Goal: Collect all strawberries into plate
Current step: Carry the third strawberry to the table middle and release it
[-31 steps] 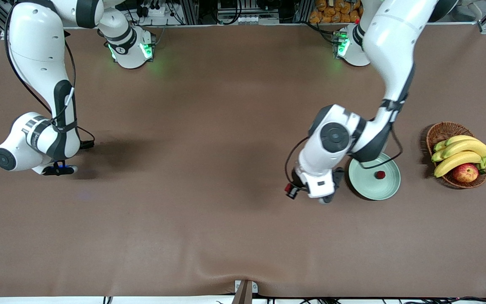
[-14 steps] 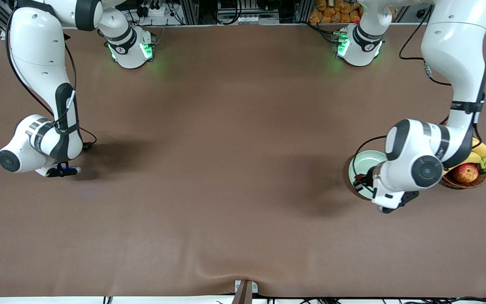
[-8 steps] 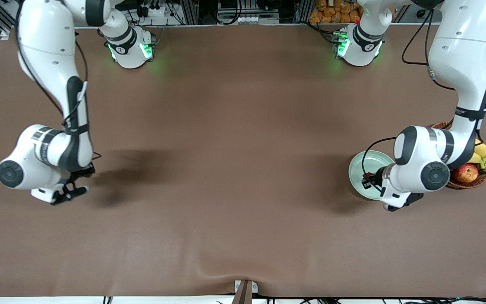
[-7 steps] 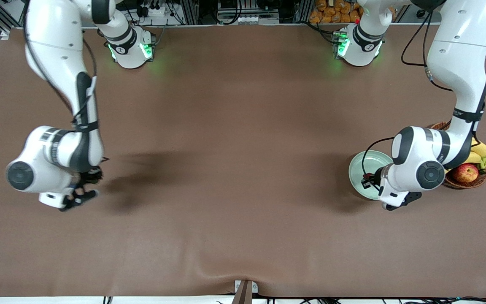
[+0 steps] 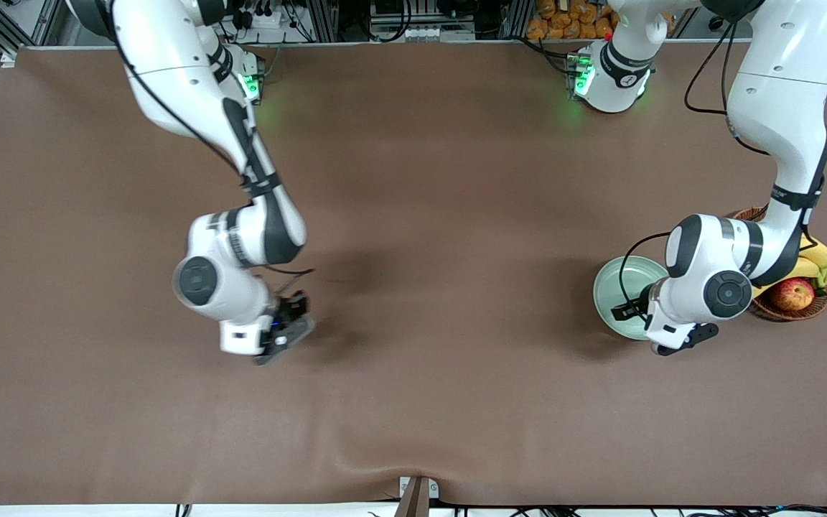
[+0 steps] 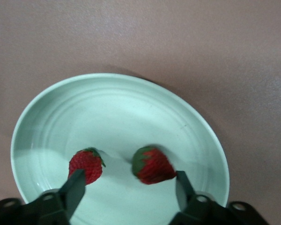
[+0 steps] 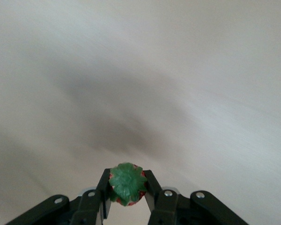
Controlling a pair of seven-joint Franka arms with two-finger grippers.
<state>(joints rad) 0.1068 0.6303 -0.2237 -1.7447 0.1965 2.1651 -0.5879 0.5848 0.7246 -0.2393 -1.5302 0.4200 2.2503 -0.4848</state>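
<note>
The pale green plate (image 5: 611, 283) (image 6: 117, 112) sits toward the left arm's end of the table. Two strawberries lie in it, one (image 6: 85, 165) beside the other (image 6: 152, 165). My left gripper (image 6: 129, 182) (image 5: 629, 310) hangs open just above them, one finger on each outer side, gripping neither. In the front view the left arm hides both berries. My right gripper (image 7: 127, 186) (image 5: 286, 329) is shut on a third strawberry (image 7: 127, 183), green cap facing the camera, over bare brown table between the right arm's end and the middle.
A wicker basket (image 5: 752, 219) with bananas (image 5: 815, 257) and a red-yellow apple (image 5: 792, 293) stands beside the plate, toward the table's edge at the left arm's end. The left arm's elbow reaches over the basket.
The left gripper has opened over the plate, and its strawberry now lies there beside the first. The right arm has lifted and swung toward the table's middle with its strawberry.
</note>
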